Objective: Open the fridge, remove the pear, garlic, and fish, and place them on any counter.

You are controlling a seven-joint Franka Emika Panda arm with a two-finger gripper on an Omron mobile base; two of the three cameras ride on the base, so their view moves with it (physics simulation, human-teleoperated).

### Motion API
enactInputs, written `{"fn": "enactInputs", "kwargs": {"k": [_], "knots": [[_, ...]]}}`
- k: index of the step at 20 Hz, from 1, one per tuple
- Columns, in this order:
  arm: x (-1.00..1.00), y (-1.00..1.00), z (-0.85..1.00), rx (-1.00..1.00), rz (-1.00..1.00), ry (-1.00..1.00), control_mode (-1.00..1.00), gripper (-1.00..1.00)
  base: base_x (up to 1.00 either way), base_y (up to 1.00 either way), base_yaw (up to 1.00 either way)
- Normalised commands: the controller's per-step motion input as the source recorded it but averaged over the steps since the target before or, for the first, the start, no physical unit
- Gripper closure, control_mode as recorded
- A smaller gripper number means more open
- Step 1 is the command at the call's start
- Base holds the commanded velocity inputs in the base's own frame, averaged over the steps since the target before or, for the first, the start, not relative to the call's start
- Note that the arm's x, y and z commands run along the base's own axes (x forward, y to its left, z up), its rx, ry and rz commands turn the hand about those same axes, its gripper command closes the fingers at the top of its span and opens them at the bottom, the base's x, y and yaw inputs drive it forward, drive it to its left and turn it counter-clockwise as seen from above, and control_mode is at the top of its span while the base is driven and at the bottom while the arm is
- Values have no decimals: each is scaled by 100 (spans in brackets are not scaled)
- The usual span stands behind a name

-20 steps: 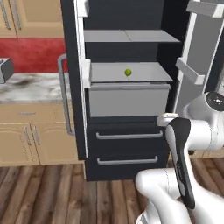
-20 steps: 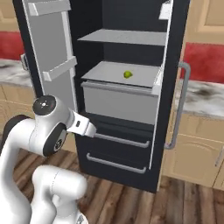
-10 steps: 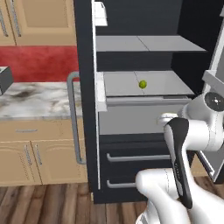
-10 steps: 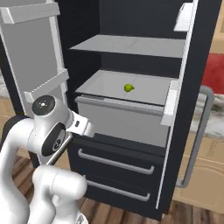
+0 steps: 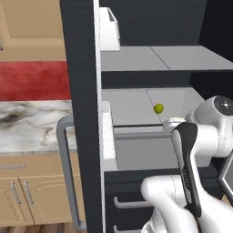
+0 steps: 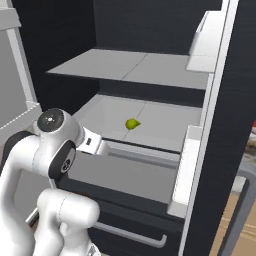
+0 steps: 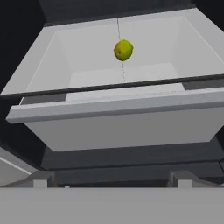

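Fridge (image 5: pixel 82 91): doors open; opening step judged done.
Pear (image 7: pixel 123 50): on the grey shelf (image 7: pixel 153 43) inside, ahead of and above the jaws in the hand view, well apart from them, untouched.
Gripper (image 7: pixel 111 178): jaws spread wide, empty, fingertips low before the shelf's front lip.
Garlic, fish: not located.
Counter (image 5: pixel 27 125): marble top, off to the left of the jaws, past the door.
Outstanding, as judged: reach in, take the pear, carry it to the counter; then the other two items.

Kitchen: open fridge (image 5: pixel 82 91), marble counter (image 5: pixel 27 125), tan cabinets (image 5: pixel 27 195).
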Motion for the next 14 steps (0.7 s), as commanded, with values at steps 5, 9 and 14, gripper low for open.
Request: {"fn": "enactInputs", "kwargs": {"k": [5,9,14], "knots": [[0,0,4,0,0,-1,-100,-100,53,0,-1],[14,-6,38,0,0,-13,-100,-100,0,0,0],[79,-10,25,0,-3,-4,-100,-100,0,0,0]]}}
